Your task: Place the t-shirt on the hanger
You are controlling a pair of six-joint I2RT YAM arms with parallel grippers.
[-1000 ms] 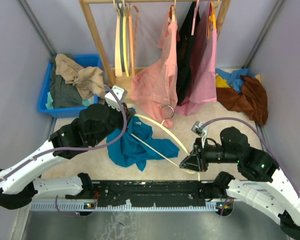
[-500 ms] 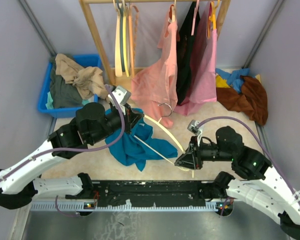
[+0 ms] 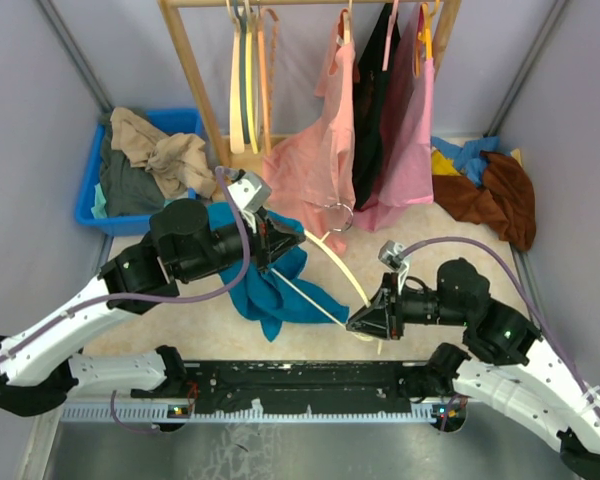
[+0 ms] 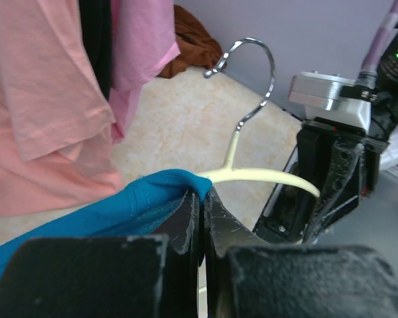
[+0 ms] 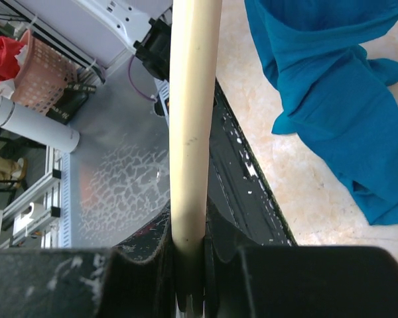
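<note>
Soft, crumpled teal t-shirt [image 3: 270, 290] against thin, smoothly curved cream hanger [image 4: 265, 175].

Your desk [image 3: 455, 215] carries a blue bin [image 3: 120, 226] at its far-left corner and heaped clothes [image 3: 500, 195] at far-right.

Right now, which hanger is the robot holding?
The pale cream hanger with the metal hook, held in the right gripper beside the blue t-shirt. The other hangers all hang on the wooden rack at the back.
</note>
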